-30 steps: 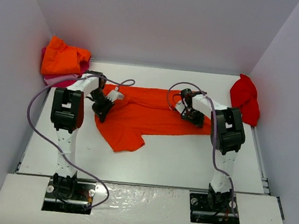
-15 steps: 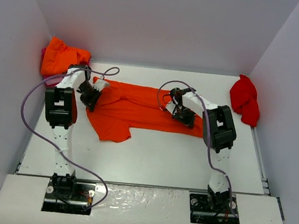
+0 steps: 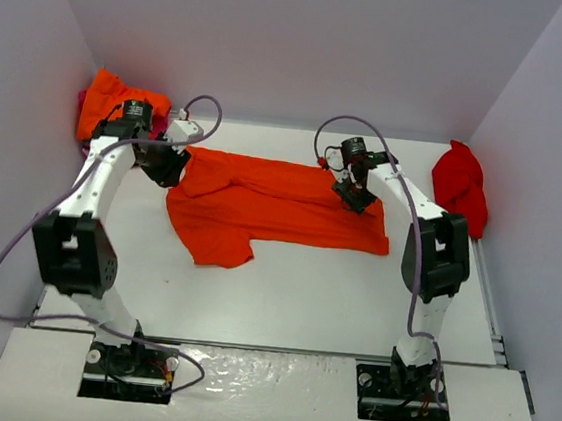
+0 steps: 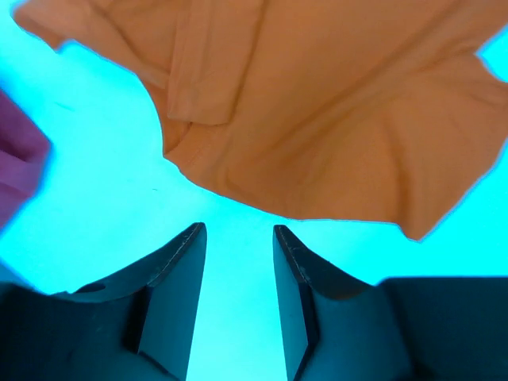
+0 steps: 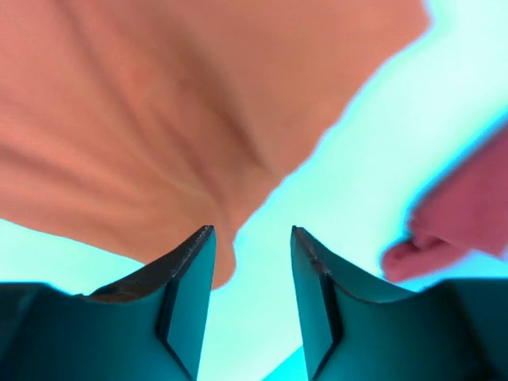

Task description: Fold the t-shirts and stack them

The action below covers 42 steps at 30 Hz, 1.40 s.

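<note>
A bright orange t-shirt lies spread across the middle of the white table, with one sleeve pointing toward the near side. My left gripper hovers at its back left corner, open and empty. In the left wrist view the left gripper shows bare table between its fingers, with the orange cloth just beyond them. My right gripper is over the shirt's back right part, also open. In the right wrist view the right gripper holds nothing, and the shirt's edge lies by its left finger.
A crumpled orange t-shirt sits on a magenta one in the back left corner; magenta cloth also shows in the left wrist view. A deeper red t-shirt is bunched against the right wall. Walls close in three sides.
Both grippers were shut on the orange t-shirt's left and right ends, pulling it left and back. They have opened and let go, and the shirt now lies flatter. Both arms have stretched further back.
</note>
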{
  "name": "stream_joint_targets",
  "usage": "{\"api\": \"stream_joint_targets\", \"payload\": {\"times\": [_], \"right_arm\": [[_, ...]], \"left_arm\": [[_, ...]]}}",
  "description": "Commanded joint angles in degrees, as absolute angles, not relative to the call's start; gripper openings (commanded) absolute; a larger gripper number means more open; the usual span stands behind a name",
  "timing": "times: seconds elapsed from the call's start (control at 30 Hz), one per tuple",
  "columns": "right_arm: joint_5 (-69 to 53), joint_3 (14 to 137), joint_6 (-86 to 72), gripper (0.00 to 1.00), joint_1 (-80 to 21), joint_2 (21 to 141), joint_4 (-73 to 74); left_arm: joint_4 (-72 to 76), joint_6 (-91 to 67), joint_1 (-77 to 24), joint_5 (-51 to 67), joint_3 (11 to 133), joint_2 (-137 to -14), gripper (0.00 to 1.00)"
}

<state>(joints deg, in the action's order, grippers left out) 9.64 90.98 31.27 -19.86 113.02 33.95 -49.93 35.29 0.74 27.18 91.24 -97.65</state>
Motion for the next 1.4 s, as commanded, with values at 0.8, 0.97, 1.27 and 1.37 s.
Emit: {"api": "stream_joint_targets", "payload": {"times": [0.8,0.97,1.27,1.37], "right_arm": [[8.1,73.0,27.6,0.56,-9.3,81.1,21.0],[7.6,72.8,26.7,0.56,-9.3,81.5,21.1],[7.4,71.6,26.5,0.56,-9.3,81.5,20.9],[7.2,71.5,26.6,0.56,-9.3,81.5,20.9]], "left_arm": [[-34.5,41.1,-35.2,2.6,44.4,-70.2,0.40],[-28.1,41.5,-35.3,1.2,44.0,-73.5,0.41],[-21.7,41.7,-35.4,-0.5,44.2,-79.9,0.41],[-21.2,41.7,-35.4,-0.4,44.3,-82.3,0.41]]}}
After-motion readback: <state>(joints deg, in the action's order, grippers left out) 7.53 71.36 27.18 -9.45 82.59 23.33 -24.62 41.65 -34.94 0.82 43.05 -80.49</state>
